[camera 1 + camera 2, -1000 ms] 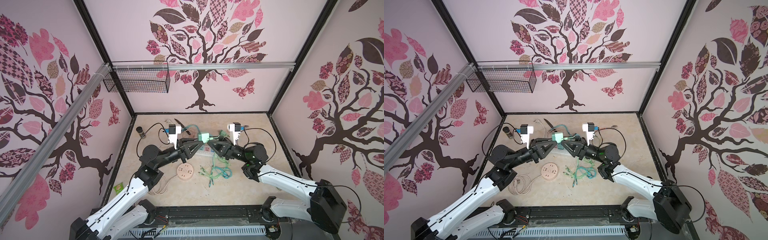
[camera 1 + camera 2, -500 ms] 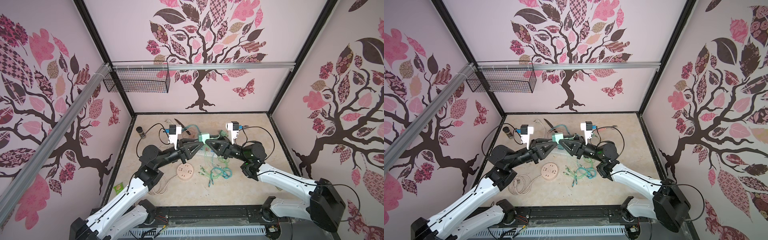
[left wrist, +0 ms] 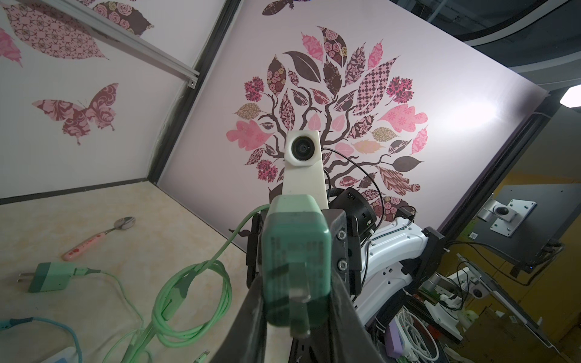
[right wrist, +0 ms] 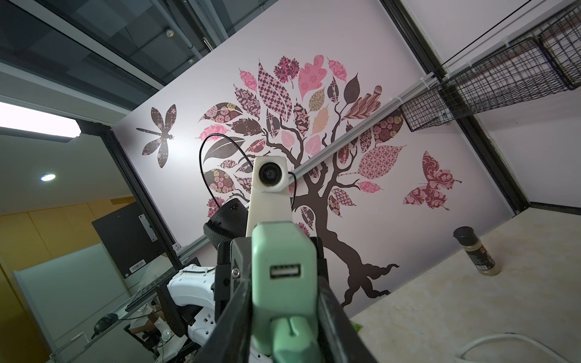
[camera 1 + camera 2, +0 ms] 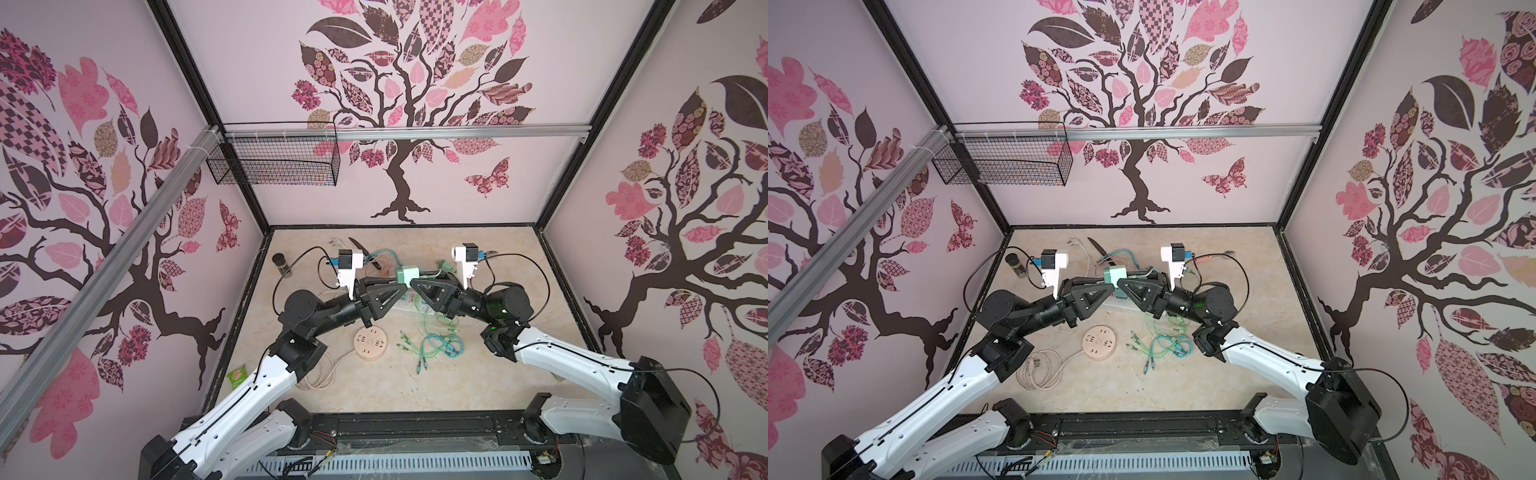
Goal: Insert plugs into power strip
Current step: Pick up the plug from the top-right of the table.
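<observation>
A mint green plug [image 5: 406, 274] [image 5: 1116, 276] hangs in the air over the middle of the table, caught between both arms. My left gripper [image 5: 400, 286] [image 3: 297, 283] is shut on the plug [image 3: 297, 261], whose prong end faces that wrist camera. From the opposite side, my right gripper [image 5: 416, 285] [image 4: 283, 283] is shut on the same plug [image 4: 283, 276], with the USB end and its green cable showing. The white power strip [image 5: 407, 300] [image 5: 1128, 306] lies beneath the grippers, mostly hidden. A second green plug [image 3: 50, 276] [image 5: 444, 266] lies on the table behind.
Loose green and teal cables [image 5: 436, 345] sprawl right of centre. A round peach socket disc [image 5: 370, 343] with a coiled white cord [image 5: 320, 374] sits front left. A spice jar [image 5: 279, 262] stands at the back left, a knife [image 5: 357, 245] and a spoon [image 3: 97, 239] lie near the back wall.
My right gripper has edged left and narrowed its jaws onto the mint plug. The left gripper has kept its grip and place.
</observation>
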Tool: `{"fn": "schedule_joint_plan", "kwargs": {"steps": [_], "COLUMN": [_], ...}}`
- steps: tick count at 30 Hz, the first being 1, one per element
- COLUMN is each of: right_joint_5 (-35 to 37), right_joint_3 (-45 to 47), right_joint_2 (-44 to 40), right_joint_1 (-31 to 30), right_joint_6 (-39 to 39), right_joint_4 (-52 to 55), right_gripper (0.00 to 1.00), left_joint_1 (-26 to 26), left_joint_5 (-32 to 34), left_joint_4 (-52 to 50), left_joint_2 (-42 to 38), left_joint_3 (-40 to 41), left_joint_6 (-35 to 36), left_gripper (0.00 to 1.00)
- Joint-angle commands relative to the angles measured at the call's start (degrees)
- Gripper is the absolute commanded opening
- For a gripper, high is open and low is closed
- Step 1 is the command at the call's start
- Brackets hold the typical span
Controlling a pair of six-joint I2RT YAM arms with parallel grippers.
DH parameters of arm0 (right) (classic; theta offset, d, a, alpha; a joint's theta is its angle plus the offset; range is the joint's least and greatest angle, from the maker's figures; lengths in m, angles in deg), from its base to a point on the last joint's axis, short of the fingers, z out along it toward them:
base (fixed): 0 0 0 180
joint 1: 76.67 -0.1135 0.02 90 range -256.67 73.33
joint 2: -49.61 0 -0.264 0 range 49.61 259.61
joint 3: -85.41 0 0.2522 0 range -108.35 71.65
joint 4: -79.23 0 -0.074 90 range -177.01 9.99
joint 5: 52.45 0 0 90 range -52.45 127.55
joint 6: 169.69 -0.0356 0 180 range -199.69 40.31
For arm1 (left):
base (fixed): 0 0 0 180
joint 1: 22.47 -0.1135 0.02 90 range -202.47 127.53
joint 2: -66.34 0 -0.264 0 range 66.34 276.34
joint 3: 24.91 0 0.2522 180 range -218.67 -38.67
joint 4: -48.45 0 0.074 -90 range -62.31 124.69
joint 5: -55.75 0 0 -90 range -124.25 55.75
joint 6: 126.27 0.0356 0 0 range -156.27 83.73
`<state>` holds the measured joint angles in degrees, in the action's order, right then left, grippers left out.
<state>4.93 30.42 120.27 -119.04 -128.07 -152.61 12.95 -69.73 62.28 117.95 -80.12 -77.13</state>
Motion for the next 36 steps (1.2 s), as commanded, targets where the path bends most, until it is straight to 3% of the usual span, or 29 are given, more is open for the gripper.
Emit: {"fn": "schedule_joint_plan", "kwargs": {"steps": [1, 9, 17, 27, 32, 36], "right_joint_5": [1.12, 1.77, 2.04, 3.49, 2.39, 3.32], "right_joint_3": [-1.80, -1.38, -2.27, -5.70, -8.64, -13.20], "right_joint_2": [-0.07, -3.33, -5.68, -8.22, -9.02, -9.16], "right_joint_1": [-0.39, -0.39, -0.35, -0.12, 3.68, 4.12], "right_joint_6": [1.72, 8.14, 13.13, 20.94, 24.53, 32.43], "right_joint_4": [-1.20, 5.59, 11.88, 23.65, 30.88, 41.24], "right_gripper": [0.30, 0.17, 0.12, 0.10, 0.09, 0.08], "left_joint_1": [0.47, 0.39, 0.29, -0.99, -2.54, -4.78], "left_joint_5": [-1.56, 1.90, 2.11, 1.08, 0.93, 0.83], "left_joint_4": [-0.61, -9.09, -14.77, -19.69, -22.05, -24.22], "left_joint_2": [-1.15, -3.77, -4.23, -5.52, -8.32, -10.61], "left_joint_3": [0.23, -1.34, -3.08, -2.56, -0.59, 1.17], "left_joint_6": [0.25, 3.93, 5.53, 5.27, 5.29, 5.24], "left_gripper": [0.00, 0.00, 0.04, 0.34, 0.50, 0.55]}}
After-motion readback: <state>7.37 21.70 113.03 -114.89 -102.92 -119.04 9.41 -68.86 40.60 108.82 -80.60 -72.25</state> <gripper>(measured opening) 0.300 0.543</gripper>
